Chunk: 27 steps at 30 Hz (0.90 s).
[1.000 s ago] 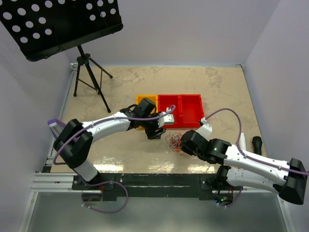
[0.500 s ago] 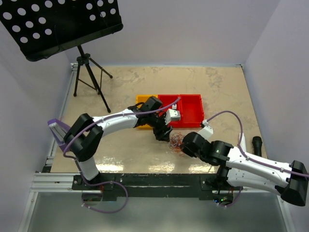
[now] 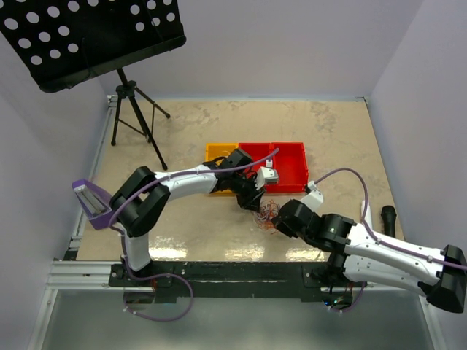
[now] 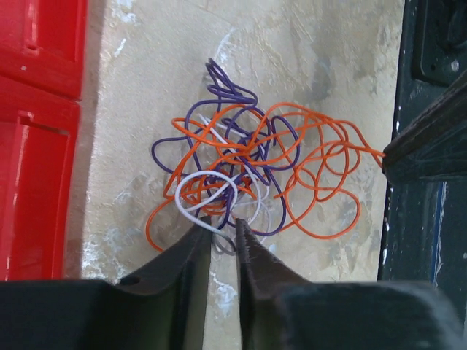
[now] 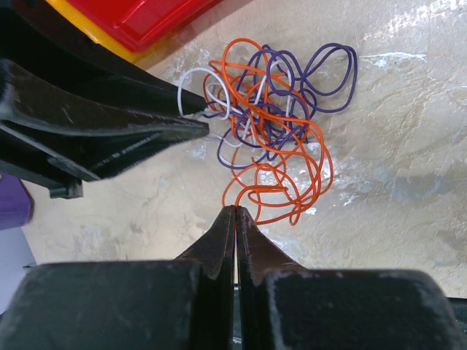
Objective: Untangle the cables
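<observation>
The cables are a small tangle of orange, purple and white strands on the table, just in front of the red bins. In the left wrist view the tangle lies just beyond my left gripper. Its jaws stand a narrow gap apart, with a white loop running between the tips. My right gripper is shut on an orange strand at the near edge of the tangle. In the top view the left gripper is on the tangle's left and the right gripper on its near right.
A yellow bin and two red bins stand just behind the tangle. A music stand's tripod stands at the far left. A black object and a white cylinder lie at the right edge.
My left arm has swung right from in front of the yellow bin until its gripper reached the tangle's left side. The right gripper has stayed at the tangle's near edge.
</observation>
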Tool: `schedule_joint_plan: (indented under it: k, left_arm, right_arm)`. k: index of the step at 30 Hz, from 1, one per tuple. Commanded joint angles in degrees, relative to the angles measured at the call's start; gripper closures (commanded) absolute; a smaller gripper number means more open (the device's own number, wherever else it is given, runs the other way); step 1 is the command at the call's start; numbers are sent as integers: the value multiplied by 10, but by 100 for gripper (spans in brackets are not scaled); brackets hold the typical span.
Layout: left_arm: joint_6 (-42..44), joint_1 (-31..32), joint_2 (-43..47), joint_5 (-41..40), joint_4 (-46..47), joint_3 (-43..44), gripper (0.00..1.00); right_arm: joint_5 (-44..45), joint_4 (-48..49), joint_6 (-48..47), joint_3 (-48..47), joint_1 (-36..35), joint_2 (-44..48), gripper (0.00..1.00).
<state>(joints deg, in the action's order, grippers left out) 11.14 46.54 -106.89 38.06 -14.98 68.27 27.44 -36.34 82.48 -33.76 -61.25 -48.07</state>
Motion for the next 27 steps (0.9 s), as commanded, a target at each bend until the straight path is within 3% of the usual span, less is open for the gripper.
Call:
schedule_joint_plan:
  k: [1, 5, 13, 15, 18, 22, 27]
  left_arm:
    - [-3, 0, 21, -11, 20, 20, 84]
    - [12, 0, 70, -25, -5, 0, 100]
    - [79, -1, 169, -14, -117, -17, 100]
    - [85, -1, 189, -10, -138, -18, 100]
    - [99, -1, 223, -8, -166, -18, 100]
    - [105, -2, 257, -2, -191, -10, 100]
    - [114, -5, 280, -2, -211, 9, 100]
  right_arm:
    - [5, 21, 1, 11, -4, 3, 100]
    - [4, 43, -7, 20, -4, -14, 100]
    - [48, 65, -8, 12, -4, -63, 100]
    - [60, 72, -16, 2, -4, -73, 93]
    - [74, 103, -49, -10, -4, -71, 71]
    - [58, 200, -149, -7, -4, -47, 53]
    - [3, 354, -270, 38, -4, -12, 40]
